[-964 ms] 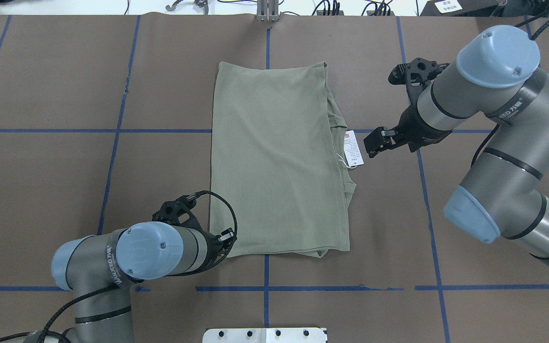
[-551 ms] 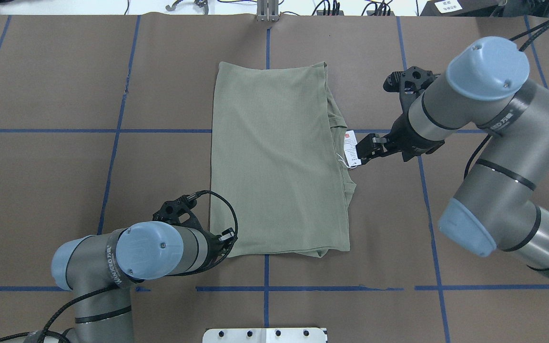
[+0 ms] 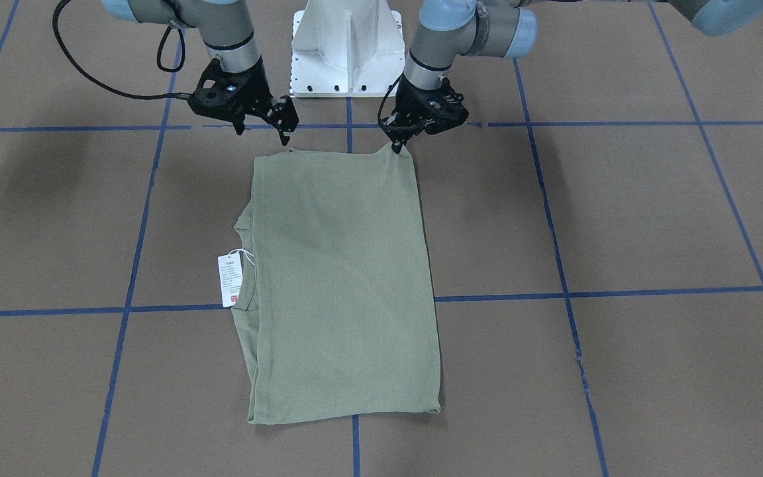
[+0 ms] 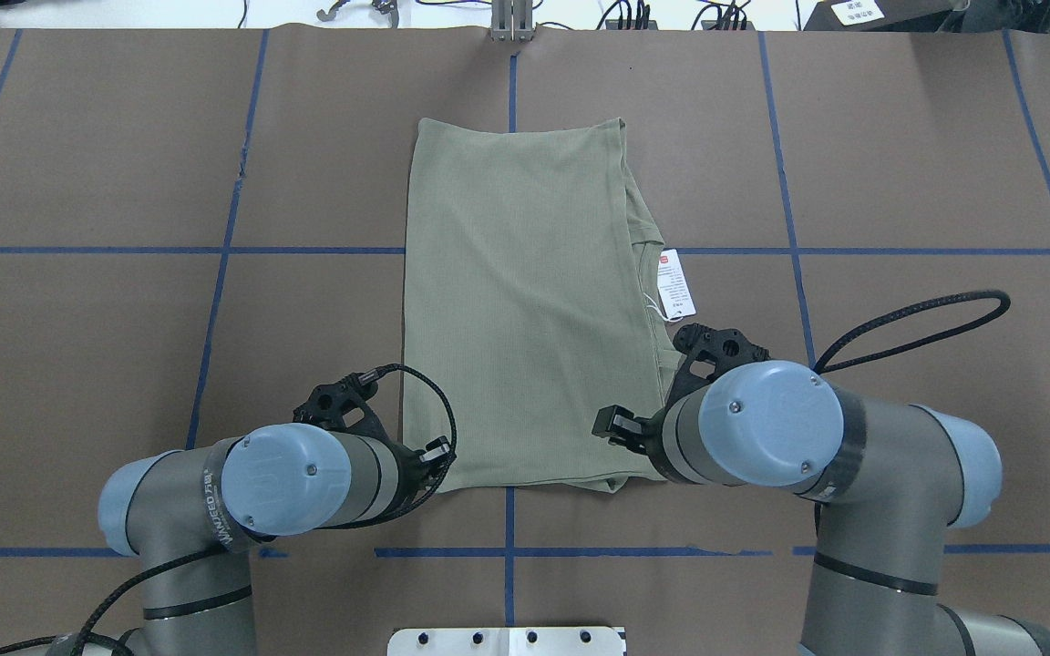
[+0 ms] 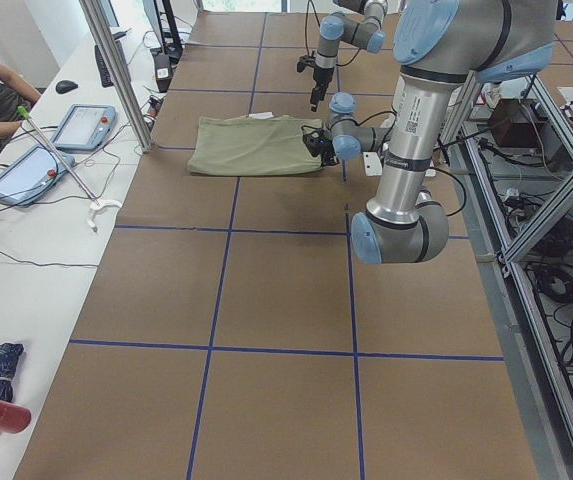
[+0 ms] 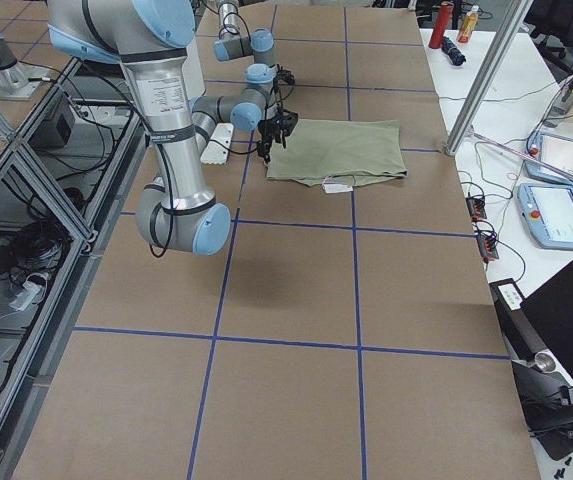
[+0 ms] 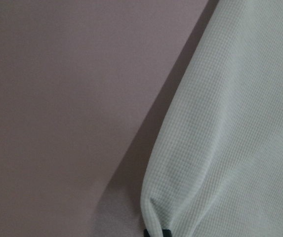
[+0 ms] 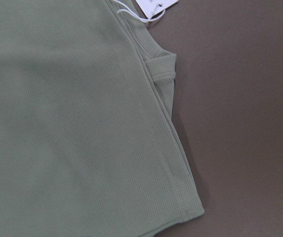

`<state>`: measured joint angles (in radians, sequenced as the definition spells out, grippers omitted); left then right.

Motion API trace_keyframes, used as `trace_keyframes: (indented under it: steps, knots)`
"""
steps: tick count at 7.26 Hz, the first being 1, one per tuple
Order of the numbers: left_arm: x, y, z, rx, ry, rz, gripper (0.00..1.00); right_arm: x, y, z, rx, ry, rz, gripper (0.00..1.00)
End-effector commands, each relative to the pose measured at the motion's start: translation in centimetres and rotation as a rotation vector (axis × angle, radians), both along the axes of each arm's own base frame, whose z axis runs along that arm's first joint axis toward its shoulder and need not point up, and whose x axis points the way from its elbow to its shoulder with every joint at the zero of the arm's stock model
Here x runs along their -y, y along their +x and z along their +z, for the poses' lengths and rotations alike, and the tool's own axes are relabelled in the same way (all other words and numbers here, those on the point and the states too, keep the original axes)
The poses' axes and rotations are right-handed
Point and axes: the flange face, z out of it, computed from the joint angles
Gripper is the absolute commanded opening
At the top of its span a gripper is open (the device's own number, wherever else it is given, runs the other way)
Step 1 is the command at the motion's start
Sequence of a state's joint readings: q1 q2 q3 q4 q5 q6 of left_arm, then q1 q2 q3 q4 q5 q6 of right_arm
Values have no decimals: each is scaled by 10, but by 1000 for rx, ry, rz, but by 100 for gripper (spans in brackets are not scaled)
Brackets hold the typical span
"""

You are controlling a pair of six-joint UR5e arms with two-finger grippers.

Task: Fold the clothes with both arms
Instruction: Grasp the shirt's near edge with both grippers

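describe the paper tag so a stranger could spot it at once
On the brown table with blue tape lines lies a folded sage-green shirt. At its collar edge, on the robot's right, a hang tag pokes out on white string: the only white paper there, with a small red mark.

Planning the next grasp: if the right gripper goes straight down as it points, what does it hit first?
The right gripper would likely meet the shirt near its robot-side corner; depth is unclear.

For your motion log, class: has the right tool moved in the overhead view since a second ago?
Yes. The right tool moved from the hang tag toward the shirt's near corner.
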<state>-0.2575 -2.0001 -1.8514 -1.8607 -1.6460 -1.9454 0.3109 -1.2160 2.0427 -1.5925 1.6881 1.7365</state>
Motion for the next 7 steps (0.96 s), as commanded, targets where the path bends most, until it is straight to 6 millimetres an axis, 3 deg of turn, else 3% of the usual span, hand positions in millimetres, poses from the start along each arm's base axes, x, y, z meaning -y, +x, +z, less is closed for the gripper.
trace_keyframes:
  steps: [1, 3, 6, 7]
  knots:
    - [-1, -2, -3, -8, 1, 1, 0, -7, -41, 18, -55, -35, 9, 100]
    - [-4, -9, -23, 6, -4, 5, 0, -7, -43, 20, -59, -37, 12, 100]
    - [-7, -7, -20, 14, -6, 8, 0, -5, -49, 15, -28, -30, 13, 100]
    - [-6, -6, -21, 13, -5, 8, 0, 0, -62, 17, -40, -32, 15, 100]
